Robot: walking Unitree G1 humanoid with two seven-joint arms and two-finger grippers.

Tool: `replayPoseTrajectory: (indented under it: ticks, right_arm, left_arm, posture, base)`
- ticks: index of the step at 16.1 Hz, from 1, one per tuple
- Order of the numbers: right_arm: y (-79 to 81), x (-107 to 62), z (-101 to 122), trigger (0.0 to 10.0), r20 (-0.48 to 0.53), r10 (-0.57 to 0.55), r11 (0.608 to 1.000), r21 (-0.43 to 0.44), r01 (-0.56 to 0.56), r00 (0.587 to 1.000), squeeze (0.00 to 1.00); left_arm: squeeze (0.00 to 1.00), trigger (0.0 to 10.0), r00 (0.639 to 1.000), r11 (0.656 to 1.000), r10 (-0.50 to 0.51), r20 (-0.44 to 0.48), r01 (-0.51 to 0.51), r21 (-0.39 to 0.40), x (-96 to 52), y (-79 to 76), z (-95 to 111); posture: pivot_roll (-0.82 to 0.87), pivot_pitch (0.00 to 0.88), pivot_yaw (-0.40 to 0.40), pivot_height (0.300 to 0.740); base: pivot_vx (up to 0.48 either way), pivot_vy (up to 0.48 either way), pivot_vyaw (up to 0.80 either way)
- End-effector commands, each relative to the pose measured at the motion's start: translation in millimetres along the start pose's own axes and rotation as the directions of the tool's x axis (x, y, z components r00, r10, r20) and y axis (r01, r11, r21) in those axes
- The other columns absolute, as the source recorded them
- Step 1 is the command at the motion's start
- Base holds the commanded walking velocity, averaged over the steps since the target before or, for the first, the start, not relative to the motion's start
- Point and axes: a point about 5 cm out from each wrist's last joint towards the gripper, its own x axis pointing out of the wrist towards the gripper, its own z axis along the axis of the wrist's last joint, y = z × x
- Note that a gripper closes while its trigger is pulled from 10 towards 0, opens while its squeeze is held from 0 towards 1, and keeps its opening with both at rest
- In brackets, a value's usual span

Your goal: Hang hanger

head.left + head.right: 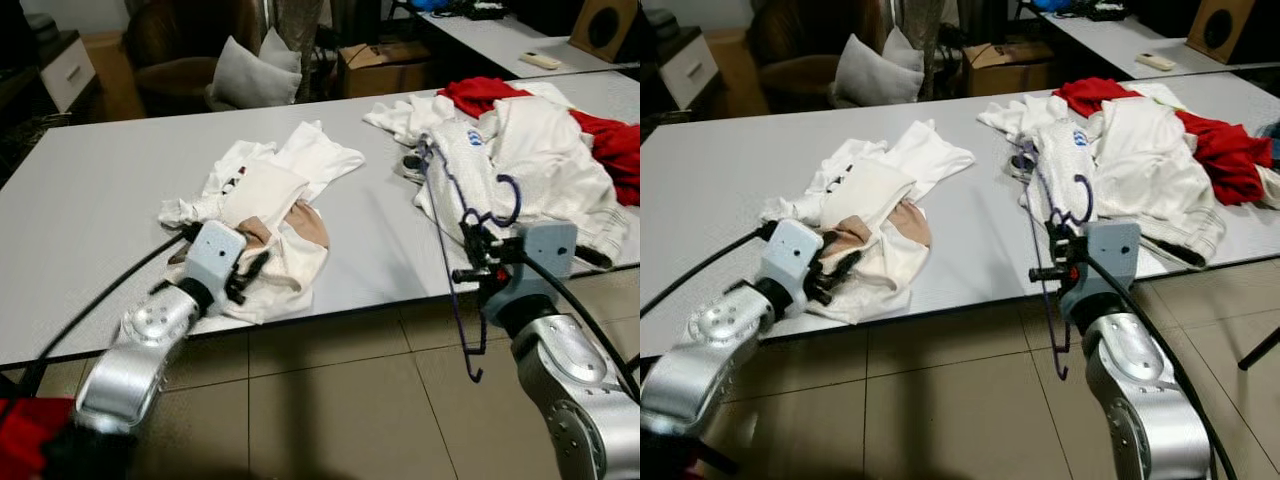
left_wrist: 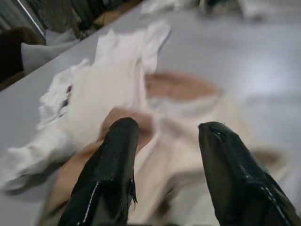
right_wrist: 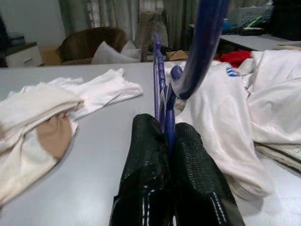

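Note:
A thin blue hanger (image 1: 447, 243) stands on edge over the table's front edge, its hook (image 1: 508, 204) curling upward and its lower end dangling below the tabletop. My right gripper (image 1: 470, 252) is shut on the hanger (image 3: 162, 101) near its neck. A cream and tan garment (image 1: 268, 215) lies crumpled on the grey table (image 1: 90, 210) to the left. My left gripper (image 1: 252, 272) is open right at the garment's near edge, its fingers (image 2: 115, 162) spread over the cloth (image 2: 117, 89).
A heap of white and red clothes (image 1: 540, 140) covers the table's right end. Behind the table stand a brown armchair with grey cushions (image 1: 250, 70), a cardboard box (image 1: 375, 65) and another table (image 1: 500, 40). Tiled floor (image 1: 330, 410) lies below the front edge.

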Motion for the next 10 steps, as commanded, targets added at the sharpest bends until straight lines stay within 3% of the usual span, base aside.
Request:
replayPoseTrajectory:
  ticks: [1,6,7,10]
  right_arm:
    - [-2.6,-2.9,0,10.0,-0.018,0.026,0.999,-0.022,-0.026,1.000,0.00]
    - [-2.9,-5.1,-5,10.0,-0.043,0.038,0.998,-0.049,-0.040,0.998,0.00]
    - [-2.0,-4.9,-4,10.0,-0.043,0.041,0.997,-0.060,-0.044,0.998,0.00]
    - [-2.4,-5.8,-5,10.0,-0.036,0.019,0.999,-0.050,-0.021,0.999,0.00]
  left_arm:
    - [0.00,10.0,0.999,0.996,0.018,-0.047,-0.014,0.093,3.5,14.9,-5]
    - [0.00,10.0,0.992,0.978,-0.010,-0.128,0.037,0.207,17.1,44.3,-16]
    - [0.00,10.0,0.965,0.940,-0.092,-0.244,0.165,0.297,16.2,55.2,-25]
    - [0.00,10.0,0.945,0.909,-0.082,-0.318,0.202,0.364,12.5,69.2,-31]
  posture:
    - [-0.07,0.000,0.087,0.740]
    - [-0.09,0.000,0.094,0.740]
    - [-0.10,0.000,0.108,0.740]
    - [-0.10,0.000,0.118,0.740]
  base:
    - [0.000,0.000,0.00]
    - [0.000,0.000,0.00]
    - [0.000,0.000,0.00]
    - [0.000,0.000,0.00]
